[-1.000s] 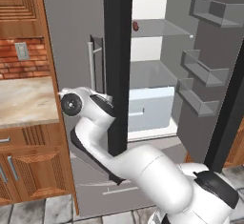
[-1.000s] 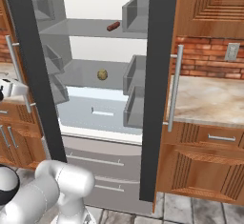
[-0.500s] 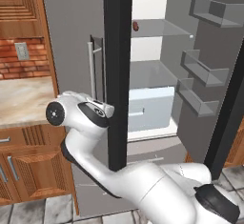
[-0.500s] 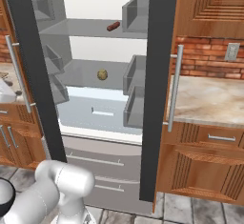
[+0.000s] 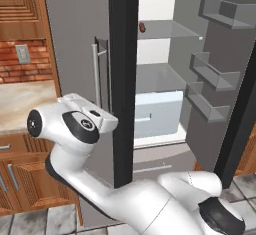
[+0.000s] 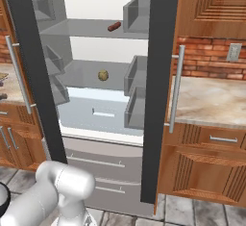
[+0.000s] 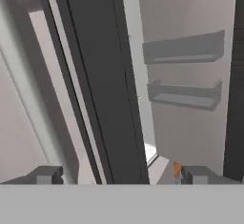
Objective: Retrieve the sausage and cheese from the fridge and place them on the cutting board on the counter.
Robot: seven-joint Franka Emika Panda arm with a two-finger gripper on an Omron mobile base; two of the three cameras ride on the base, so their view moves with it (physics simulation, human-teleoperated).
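Observation:
The fridge (image 5: 165, 79) stands with both doors swung open. A small dark red-brown sausage (image 5: 142, 27) lies on the top shelf, also visible as the sausage (image 6: 114, 26). On the middle shelf sits a small yellow-brown lump, seemingly the cheese (image 6: 103, 75). My gripper (image 7: 123, 175) is open, fingertips (image 7: 45, 174) wide apart with nothing between them, facing the black edge of the left door (image 7: 102, 85) from close by. The hand (image 5: 97, 119) sits beside that black door edge (image 5: 123, 79), well below the sausage. The cutting board is out of view.
Beige counter (image 5: 22, 104) with wooden cabinets lies left of the fridge, and more counter (image 6: 211, 100) to its right under a brick wall. Door bins (image 5: 215, 74) jut from the open right door. Grey bar handles (image 6: 177, 85) run down the doors. A drawer front (image 6: 96, 162) closes the fridge's base.
The arm's upper joint has swung left and slightly down, and the hand has turned toward the black door edge. The fridge and food have not moved.

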